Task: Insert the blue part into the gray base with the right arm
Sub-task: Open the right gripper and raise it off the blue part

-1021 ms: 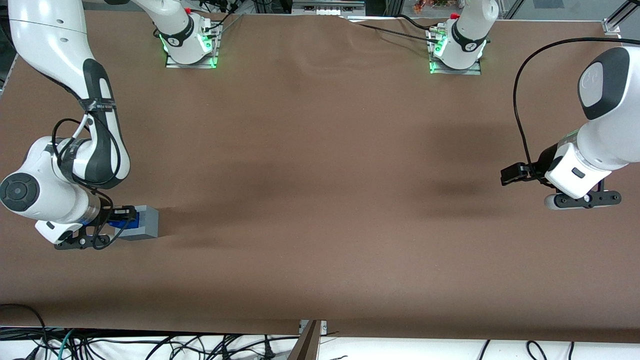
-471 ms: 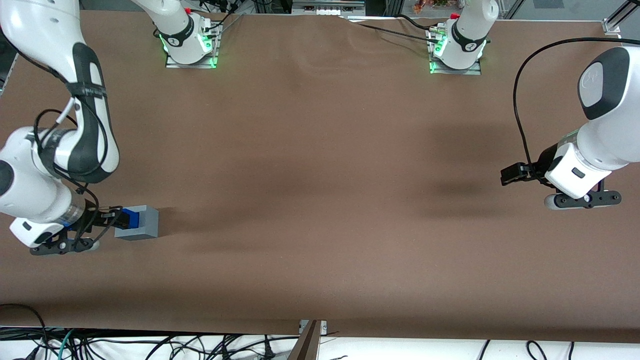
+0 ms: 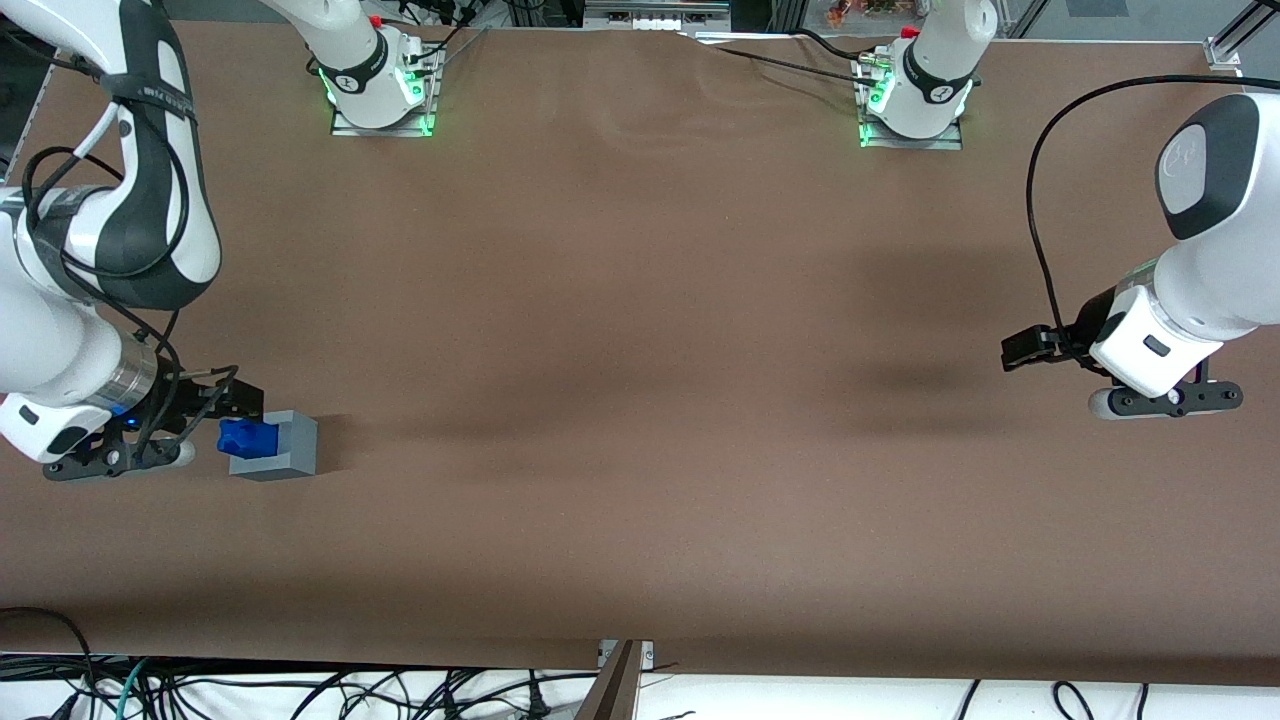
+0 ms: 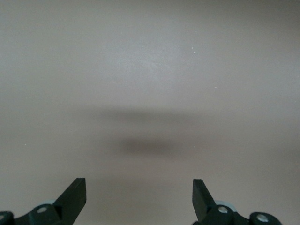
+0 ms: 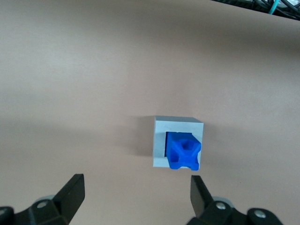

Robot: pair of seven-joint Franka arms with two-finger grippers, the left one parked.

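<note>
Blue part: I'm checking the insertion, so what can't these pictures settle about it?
- Depth: how far the blue part sits in the base is hidden by the base's walls, right wrist view.
- Front view: the part is too small to judge.
- Gripper, jaws open, holds nothing; its body is cut off by the edge.

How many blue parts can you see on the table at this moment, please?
1. The blue part sits in the gray base recess, at the working arm's end; the open gripper hangs apart beside it. None seems hidden.

gripper (image 3: 232, 400) released and backed off; blue part (image 3: 247, 437) now sits alone in gray base (image 3: 285, 447), fingers spread.
</note>
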